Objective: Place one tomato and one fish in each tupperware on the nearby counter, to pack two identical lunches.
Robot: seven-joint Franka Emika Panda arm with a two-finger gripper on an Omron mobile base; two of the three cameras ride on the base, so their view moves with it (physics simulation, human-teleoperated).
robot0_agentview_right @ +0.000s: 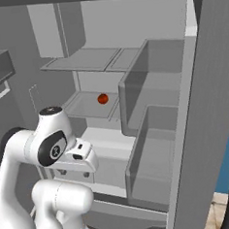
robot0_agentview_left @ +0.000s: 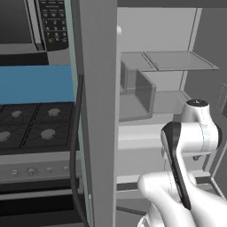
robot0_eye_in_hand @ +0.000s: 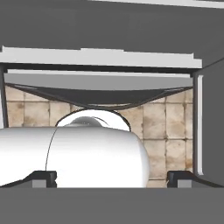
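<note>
A white robot arm stands in front of an open fridge, folded up on itself. From the left base view it rises from the lower right corner, bends at a dark-trimmed elbow, and ends in a rounded white joint held at about the height of the fridge's lower shelf. From the right base view the same arm climbs from the lower left, its top joint capped by a dark disc, with a short white link jutting toward the fridge interior.

In the hand view, the gripper looks down across the robot's own white body toward a tan tiled floor. Its two dark finger tips sit at the far left and far right of the bottom edge, spread wide apart with nothing between them.

One small red tomato rests on a glass shelf deep inside the fridge, toward the back wall, well apart from the arm. Another glass shelf sits above it, and grey door bins line the open door to the right.

In the left base view, a black gas stove lies left of the fridge, with a blue backsplash behind it and a microwave above.
</note>
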